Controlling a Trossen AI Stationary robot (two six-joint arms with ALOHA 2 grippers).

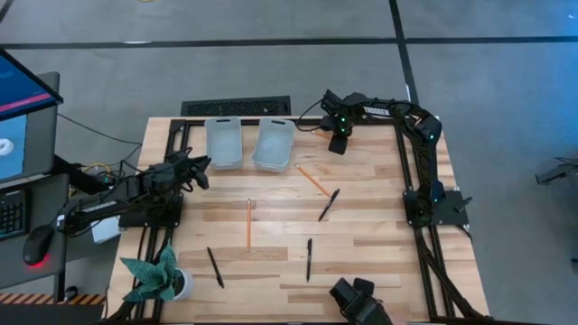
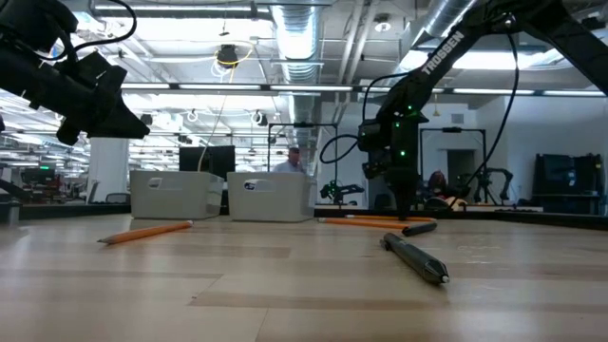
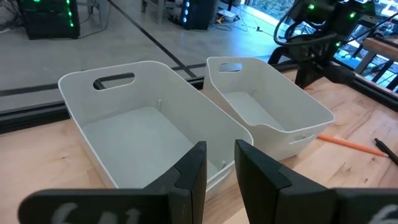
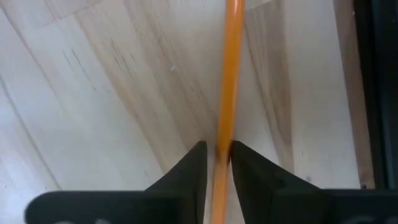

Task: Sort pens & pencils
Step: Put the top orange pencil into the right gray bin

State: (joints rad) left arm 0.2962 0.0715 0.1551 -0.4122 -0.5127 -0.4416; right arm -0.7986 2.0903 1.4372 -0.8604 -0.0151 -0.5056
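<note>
Two orange pencils lie flat on the table, one mid-table (image 1: 248, 224) and one slanting near the right bin (image 1: 313, 181). The third pencil (image 4: 227, 74) runs between my right gripper's (image 4: 217, 162) fingers. That gripper (image 1: 340, 143) points down at the table's far right, beside the bins. Three black pens lie flat: one centre-right (image 1: 329, 205), one toward the near edge (image 1: 308, 259), one near-left (image 1: 215, 267). My left gripper (image 3: 221, 165) hovers slightly open and empty above the table's left side (image 1: 194, 171), facing the two white bins. My right gripper is part open around the orange pencil's shaft (image 4: 222, 140), not yet pinching it, coming from above and pointing down, with the fingers across the pencil. The pencil lies level on the wood.
Two white open bins stand side by side at the far edge, left (image 1: 224, 142) and right (image 1: 274, 144); both look empty in the left wrist view. A green plant (image 1: 161, 278) sits at the near-left corner and a dark camera mount (image 1: 359, 300) at the near edge.
</note>
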